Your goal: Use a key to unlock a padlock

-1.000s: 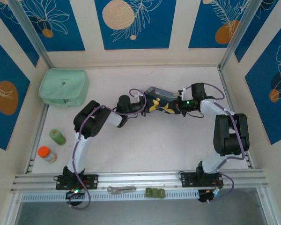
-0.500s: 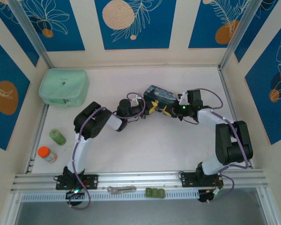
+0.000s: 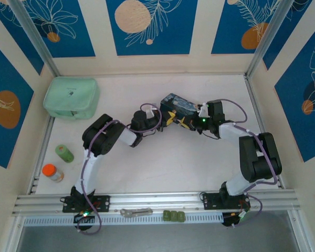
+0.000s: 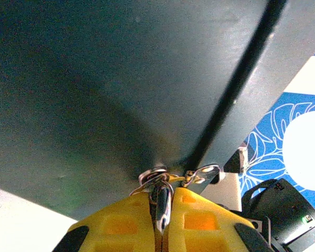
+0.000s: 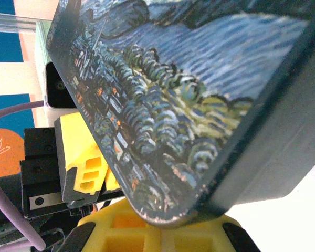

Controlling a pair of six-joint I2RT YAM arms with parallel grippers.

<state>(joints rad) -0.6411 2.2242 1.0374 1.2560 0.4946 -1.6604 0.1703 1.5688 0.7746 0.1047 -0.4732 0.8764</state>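
Right arm [image 3: 236, 132] nearer; one key [image 4: 161, 202]

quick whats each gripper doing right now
Left gripper: shut on the thin silvery metal key.
Right gripper: shut, at the blue swirl-painted tin's corner; grip unclear.

The key [image 4: 161, 202] is partly hidden between the left jaws, and the tin [image 4: 121, 79] runs off-frame.
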